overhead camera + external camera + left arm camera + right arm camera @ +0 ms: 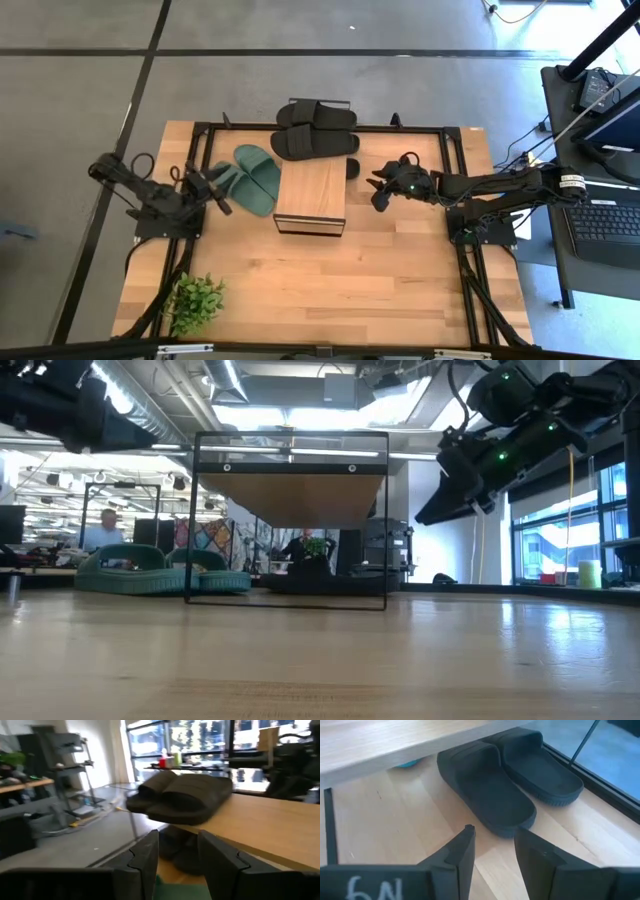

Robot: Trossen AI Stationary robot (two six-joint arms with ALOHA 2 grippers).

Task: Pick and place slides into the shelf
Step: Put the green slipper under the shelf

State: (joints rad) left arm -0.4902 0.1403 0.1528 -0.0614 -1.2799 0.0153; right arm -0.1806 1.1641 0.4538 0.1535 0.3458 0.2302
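Observation:
The shelf (311, 196) stands mid-table, a wooden plank on a thin black frame. Two black slides (315, 130) lie at its far end; in the left wrist view both of them (182, 795) rest on the plank. Two more black slides (490, 795) lie on the table under the plank. Two green slides (252, 176) lie on the table left of the shelf. My left gripper (218, 190) is closing, raised above their near ends and pointing level. My right gripper (380, 192) is part open right of the shelf, slanting down toward the black slides (492, 831).
A small potted plant (195, 300) stands at the near left corner. A black metal frame (455, 160) edges the table. A desk with a laptop (605, 215) stands off the right side. Bare wood lies in front of the shelf.

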